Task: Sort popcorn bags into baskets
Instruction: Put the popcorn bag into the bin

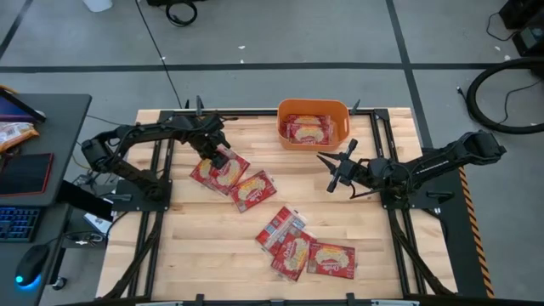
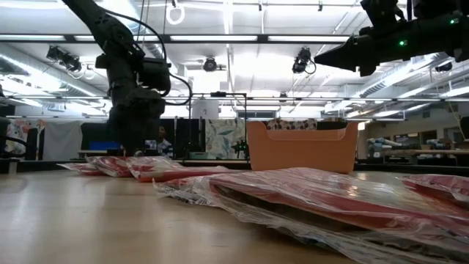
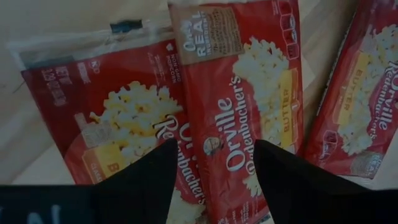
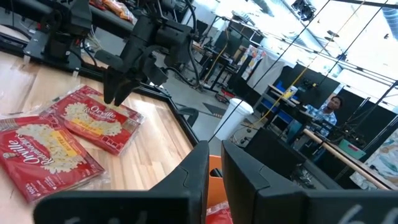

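An orange tub stands at the table's far edge with red popcorn bags lying in it. Two overlapping bags and a third lie left of centre; three more lie near the near edge. My left gripper is open, low over the overlapping pair, its fingers pointing down. My right gripper is shut and empty. It is raised above the table, just on the near side of the tub. My left gripper has its open fingers astride the upper bag of the overlapping pair, coming from above. I cannot tell whether the fingertips touch the foil. Both bags lie flat on the table.
Black arm frames flank the wooden table. A desk at the left holds a keyboard, a mouse and an orange snack bag. A person sits in the room beyond. Bare wood lies between the bag groups.
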Action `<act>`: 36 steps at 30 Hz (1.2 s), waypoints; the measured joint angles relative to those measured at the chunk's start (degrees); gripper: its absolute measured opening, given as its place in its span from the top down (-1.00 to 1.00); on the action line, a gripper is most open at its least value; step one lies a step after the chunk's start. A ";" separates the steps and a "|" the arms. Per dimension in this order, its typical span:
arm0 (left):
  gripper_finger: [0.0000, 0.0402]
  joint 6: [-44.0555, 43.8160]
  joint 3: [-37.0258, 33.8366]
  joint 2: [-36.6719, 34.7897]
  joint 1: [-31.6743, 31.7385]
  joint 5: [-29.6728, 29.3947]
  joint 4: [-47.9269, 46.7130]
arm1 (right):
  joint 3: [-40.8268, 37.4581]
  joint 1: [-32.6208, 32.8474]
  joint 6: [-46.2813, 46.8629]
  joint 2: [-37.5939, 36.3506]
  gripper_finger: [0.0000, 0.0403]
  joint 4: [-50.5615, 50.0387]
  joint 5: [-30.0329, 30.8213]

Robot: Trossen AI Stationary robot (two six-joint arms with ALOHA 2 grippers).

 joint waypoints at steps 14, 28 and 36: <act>0.03 0.04 0.28 8.05 -2.78 2.60 4.52 | -0.01 -0.20 -0.15 0.01 0.76 -0.24 0.02; 0.95 -0.89 2.61 8.47 -5.64 2.57 1.41 | -0.01 -0.26 -0.37 -0.01 0.76 0.11 0.11; 0.98 3.69 15.23 8.48 -5.75 2.37 -7.70 | -0.01 -0.28 -0.35 0.00 0.76 0.11 0.24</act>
